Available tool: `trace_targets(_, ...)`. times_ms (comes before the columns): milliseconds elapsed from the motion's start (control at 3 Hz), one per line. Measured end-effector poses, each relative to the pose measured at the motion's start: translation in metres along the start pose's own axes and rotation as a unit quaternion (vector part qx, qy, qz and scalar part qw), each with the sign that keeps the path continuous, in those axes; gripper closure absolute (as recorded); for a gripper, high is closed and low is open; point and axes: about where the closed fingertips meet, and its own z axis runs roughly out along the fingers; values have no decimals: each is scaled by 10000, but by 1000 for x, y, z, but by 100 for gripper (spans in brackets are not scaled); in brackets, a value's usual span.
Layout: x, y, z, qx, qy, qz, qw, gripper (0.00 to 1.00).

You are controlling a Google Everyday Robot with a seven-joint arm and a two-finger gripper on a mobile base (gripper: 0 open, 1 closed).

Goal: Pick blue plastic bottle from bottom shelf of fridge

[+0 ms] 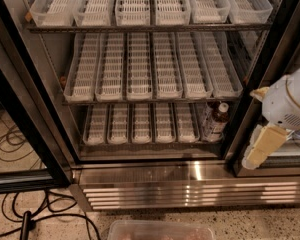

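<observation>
The fridge [20, 99] stands open, with a black frame and white slotted tray rows. On the bottom shelf [140, 126], in the rightmost lane, stands the small bottle [218, 118] with dark brown contents, a white cap and a pale label. Something pale and clear stands just left of it, partly hidden. My gripper [260, 148] is a white body with a cream tip pointing down-left. It hangs to the right of the bottle, in front of the black door post, apart from the bottle and outside the shelf.
Two more tray rows [150, 69] sit above. A ribbed steel base [190, 189] runs below the opening. Black cables [20, 209] lie on the speckled floor at left. A clear plastic bin [160, 231] sits at the bottom edge. The neighbouring unit [297, 134] is at right.
</observation>
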Motion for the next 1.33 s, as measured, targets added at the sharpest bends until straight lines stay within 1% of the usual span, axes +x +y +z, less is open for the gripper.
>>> trace_targets(333,30,-3,29,217,-298,656,9972,0)
trace_targets(667,42,-4,47,504,-548,1024,9920,0)
trace_targets(1000,44,2,74,346,-776,1242,9886,0)
trace_targets(1333,44,2,74,345,-776,1242,9886,0)
